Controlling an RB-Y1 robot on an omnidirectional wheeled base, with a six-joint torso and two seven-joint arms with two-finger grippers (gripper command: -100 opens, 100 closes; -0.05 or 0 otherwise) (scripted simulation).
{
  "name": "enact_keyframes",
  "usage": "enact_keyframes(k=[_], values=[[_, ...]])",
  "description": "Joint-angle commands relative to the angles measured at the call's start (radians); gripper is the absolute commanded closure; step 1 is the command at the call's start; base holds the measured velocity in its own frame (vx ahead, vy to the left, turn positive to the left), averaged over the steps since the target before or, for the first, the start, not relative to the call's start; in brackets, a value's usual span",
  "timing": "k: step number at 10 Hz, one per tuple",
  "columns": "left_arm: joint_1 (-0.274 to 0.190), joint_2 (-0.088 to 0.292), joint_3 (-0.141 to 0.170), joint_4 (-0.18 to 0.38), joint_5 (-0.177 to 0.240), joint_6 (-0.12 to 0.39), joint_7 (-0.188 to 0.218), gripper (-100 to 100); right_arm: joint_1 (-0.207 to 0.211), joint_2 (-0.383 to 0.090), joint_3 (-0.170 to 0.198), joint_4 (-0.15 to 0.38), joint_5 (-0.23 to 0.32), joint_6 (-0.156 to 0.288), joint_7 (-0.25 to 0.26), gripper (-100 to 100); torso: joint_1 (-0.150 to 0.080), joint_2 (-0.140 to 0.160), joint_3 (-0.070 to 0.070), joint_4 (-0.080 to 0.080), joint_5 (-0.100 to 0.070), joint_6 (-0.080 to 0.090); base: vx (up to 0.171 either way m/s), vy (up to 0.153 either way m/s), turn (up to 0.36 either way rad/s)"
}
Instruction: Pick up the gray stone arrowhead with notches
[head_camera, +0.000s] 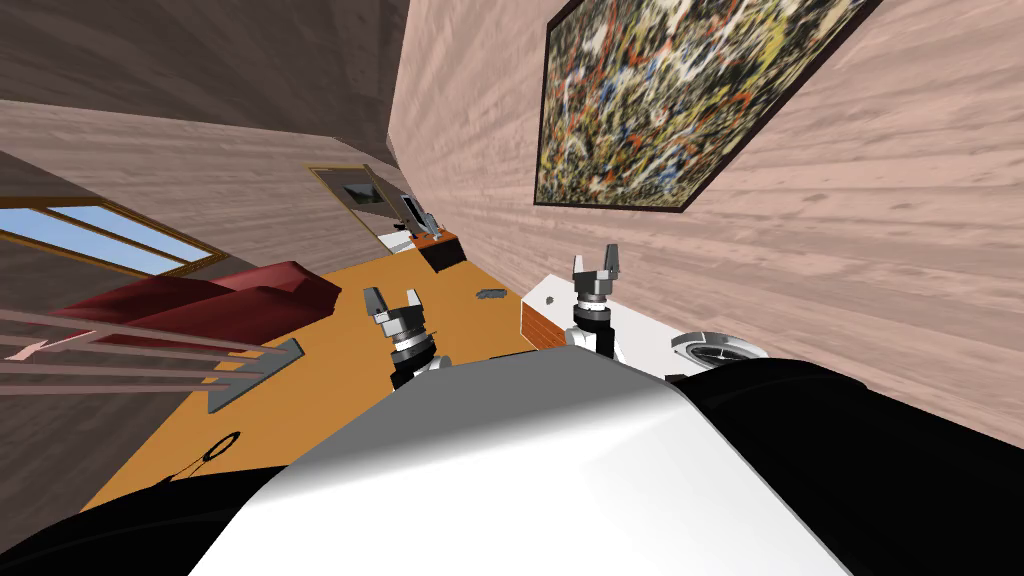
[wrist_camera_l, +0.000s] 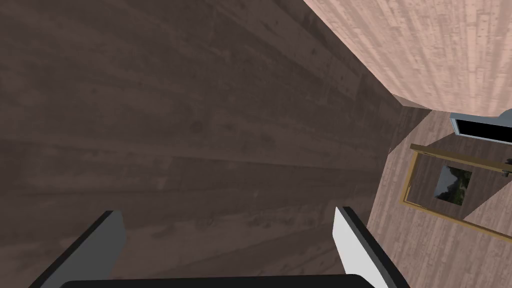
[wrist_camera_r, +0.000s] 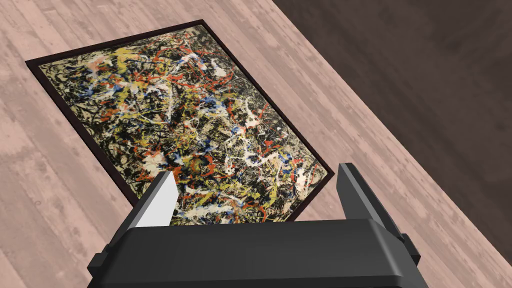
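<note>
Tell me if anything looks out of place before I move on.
A small grey object lies loose on the orange floor, ahead of the left gripper; it is too small to tell its shape. A thin black loop also lies on the floor nearer me. Nothing looks spilled or damaged.

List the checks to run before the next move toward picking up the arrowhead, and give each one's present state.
1. Left gripper open and empty: ok.
2. Right gripper open and empty: ok.
3. Arrowhead located: cannot tell. A small grey object lies on the orange floor ahead, too small to identify.
4. A gripper near that object: not ok. Both are raised and point away from the floor.
5. Room for the right arm to swing: cannot tell. A white-topped cabinet stands close beside it.
</note>
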Motion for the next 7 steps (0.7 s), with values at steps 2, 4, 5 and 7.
enact_keyframes(k=[2,4,5,7], values=[[0.0,0.0,0.0,0.0,0.0,0.0,0.0,0,0.004,-0.045,-0.017,0.011,-0.034,0.051,-0.051,-100,0.001,-0.002,-0.001,0.0,0.0,0.0,0.05,0.039,-0.088],[0.0,0.0,0.0,0.0,0.0,0.0,0.0,0,0.008,-0.078,-0.035,0.023,-0.068,0.102,-0.103,-100,0.005,-0.006,-0.003,-0.001,0.001,0.0,0.103,0.087,-0.069],[0.0,0.0,0.0,0.0,0.0,0.0,0.0,0,0.01,-0.095,-0.045,0.031,-0.089,0.133,-0.13,-100,0.006,-0.007,-0.004,-0.002,0.001,0.0,0.106,0.12,-0.088],[0.0,0.0,0.0,0.0,0.0,0.0,0.0,0,0.013,-0.112,-0.057,0.04,-0.112,0.172,-0.167,-100,0.005,-0.005,-0.003,-0.001,0.001,0.0,0.073,0.071,-0.05]])
